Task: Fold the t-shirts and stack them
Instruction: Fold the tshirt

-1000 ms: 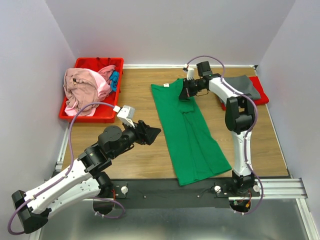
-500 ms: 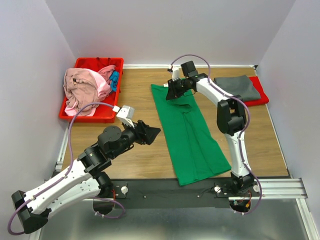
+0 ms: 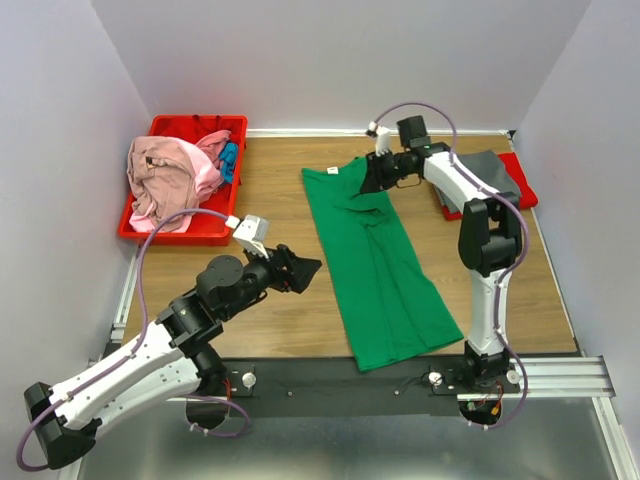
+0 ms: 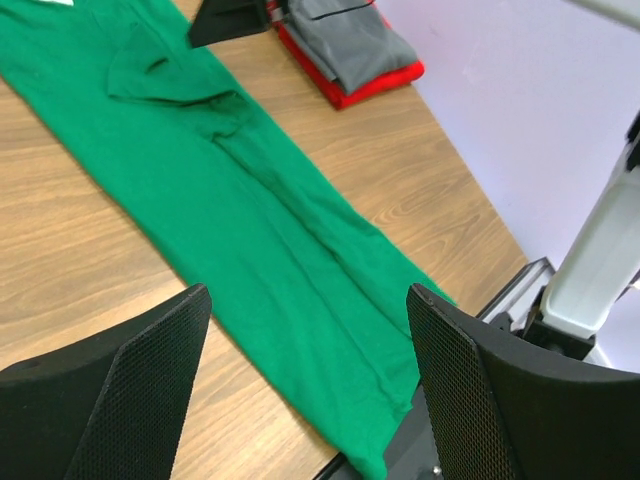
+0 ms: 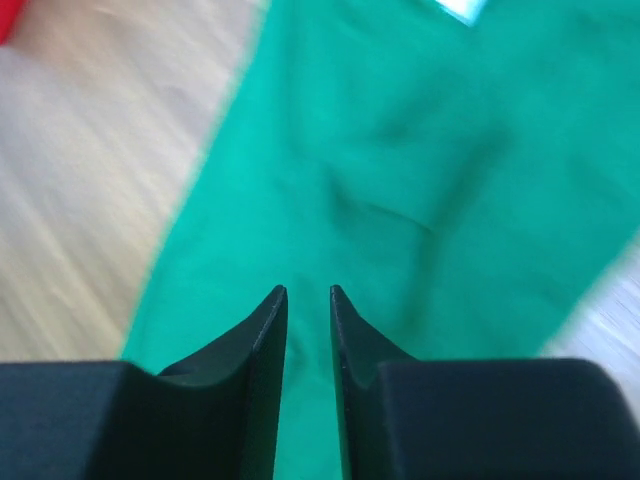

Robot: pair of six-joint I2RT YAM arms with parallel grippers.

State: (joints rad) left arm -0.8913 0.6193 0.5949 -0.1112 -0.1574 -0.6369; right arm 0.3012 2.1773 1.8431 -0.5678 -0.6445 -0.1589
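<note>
On the wooden surface (image 3: 275, 195) the green t-shirt (image 3: 378, 265) lies flat in the middle, a pink t-shirt (image 3: 165, 175) fills the red bin (image 3: 196, 124), the left claw (image 3: 304, 268) is spread wide nearby, and the right claw (image 5: 308, 292) hangs slightly spread above the green collar end.

Looks like a robotics lab test cell, not a home. Boxed in on three sides by plain pale walls (image 3: 340, 60), floored with a wood-grain table (image 3: 275, 200). Fitted with two white jointed machines, a left arm (image 3: 130, 370) and a right arm (image 3: 487, 290), bolted to a black base rail (image 3: 330, 375) at the near edge, trailing purple cables (image 3: 420, 104). Framed with aluminium rails (image 3: 560, 372) over a bare metal sheet (image 3: 400, 450). Stocked with a red plastic bin (image 3: 185, 237).
</note>
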